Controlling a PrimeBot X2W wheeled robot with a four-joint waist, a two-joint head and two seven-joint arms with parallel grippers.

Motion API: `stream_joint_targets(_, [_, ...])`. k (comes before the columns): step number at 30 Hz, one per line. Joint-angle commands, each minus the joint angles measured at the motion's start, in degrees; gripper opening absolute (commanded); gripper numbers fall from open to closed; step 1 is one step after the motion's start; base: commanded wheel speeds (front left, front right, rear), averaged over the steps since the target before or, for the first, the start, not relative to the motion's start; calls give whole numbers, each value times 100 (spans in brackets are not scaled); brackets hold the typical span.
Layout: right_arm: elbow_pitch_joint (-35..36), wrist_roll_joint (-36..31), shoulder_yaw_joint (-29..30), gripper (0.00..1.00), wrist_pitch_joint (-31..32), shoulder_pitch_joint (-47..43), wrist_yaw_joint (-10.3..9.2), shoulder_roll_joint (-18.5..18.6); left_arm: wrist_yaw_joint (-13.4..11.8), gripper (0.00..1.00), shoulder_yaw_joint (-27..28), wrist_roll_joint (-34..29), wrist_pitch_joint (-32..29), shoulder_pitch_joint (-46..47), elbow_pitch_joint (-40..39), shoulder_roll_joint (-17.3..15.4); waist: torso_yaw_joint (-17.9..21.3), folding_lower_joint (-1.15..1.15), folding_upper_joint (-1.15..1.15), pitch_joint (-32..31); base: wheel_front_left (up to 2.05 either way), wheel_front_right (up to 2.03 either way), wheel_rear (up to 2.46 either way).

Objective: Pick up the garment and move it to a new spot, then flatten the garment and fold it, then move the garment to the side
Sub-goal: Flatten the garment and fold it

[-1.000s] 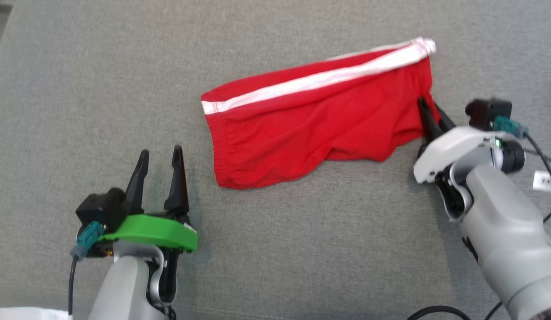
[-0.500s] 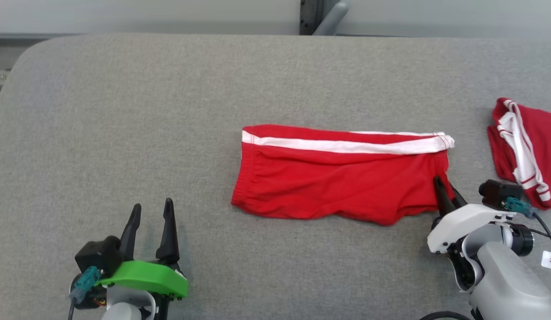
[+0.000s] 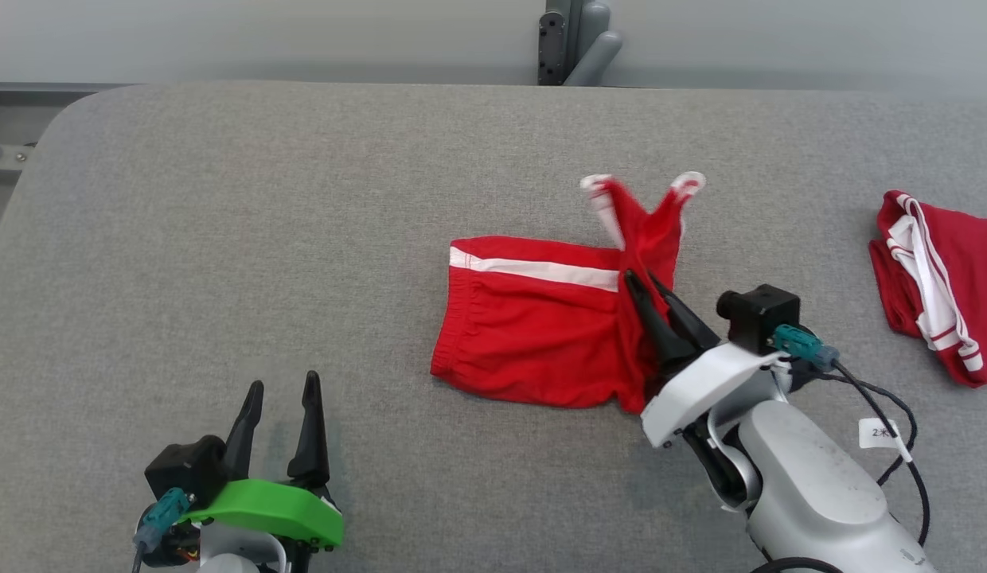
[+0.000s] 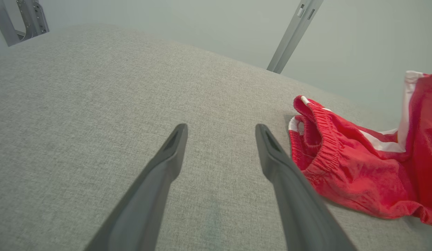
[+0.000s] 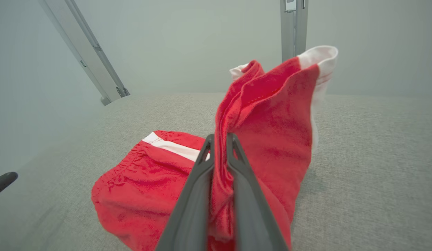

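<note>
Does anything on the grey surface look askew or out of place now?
Yes. The red shorts are not flat: their right end stands up bunched, pinched in the right gripper, its white-trimmed corners splayed apart. A second red garment lies folded far to the right.

The garment (image 4: pixel 359 167) runs off left wrist view

The garment (image 3: pixel 533 334) lies mid-frame on the bench (image 3: pixel 223 239), its right end raised in the right gripper (image 3: pixel 641 277). A second garment (image 3: pixel 931 270) lies at the frame's right edge.
</note>
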State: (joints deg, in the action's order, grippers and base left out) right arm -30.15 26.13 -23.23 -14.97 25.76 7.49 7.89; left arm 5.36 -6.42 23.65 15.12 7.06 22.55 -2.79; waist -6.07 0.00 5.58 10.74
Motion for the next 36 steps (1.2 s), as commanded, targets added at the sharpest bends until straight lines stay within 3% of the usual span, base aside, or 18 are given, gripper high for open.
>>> stream_joint_targets(1, [-8, 39, -242, 0, -11, 107, -2, -19, -31, 100, -25, 41, -2, -43, 2, -23, -172, 0, 0, 22, 0, 0, 0])
stream_joint_targets(8, [-623, 168, -1200, 0, -11, 545, -2, -251, -51, 100, -204, 121, -2, 51, 3, -20, -677, 0, 0, 137, 0, 0, 0])
stream_joint_targets(19, [-1362, 362, -1515, 0, -11, 1043, -2, -484, -86, 100, -353, 165, -3, 172, -14, -22, -1132, 0, 0, 226, 0, 0, 0])
stream_joint_targets(20, [-1377, 374, -1501, 24, -11, 1059, -2, -487, -88, 100, -339, 149, -3, 178, -13, -22, -1135, 0, 0, 221, 0, 0, 0])
stream_joint_targets(21, [-1310, 427, -1506, 59, -11, 1060, -2, -494, -90, 100, -326, 127, -3, 182, -5, -22, -1131, 0, 0, 215, 0, 0, 0])
stream_joint_targets(22, [-1238, 498, -1552, 100, -11, 1035, -2, -503, -96, 100, -303, 92, -3, 188, -5, -22, -1111, 0, 0, 203, 0, 0, 0])
stream_joint_targets(29, [-793, 441, -1245, 100, -11, 773, -2, -496, -132, 100, -24, -120, -3, 128, -68, -21, -666, 0, 0, 72, 0, 0, 0])
stream_joint_targets(36, [-445, -513, -105, 100, -11, 78, -2, -412, -200, 100, 281, -335, -3, -48, -265, -24, 116, 0, 0, -98, 0, 0, 0])
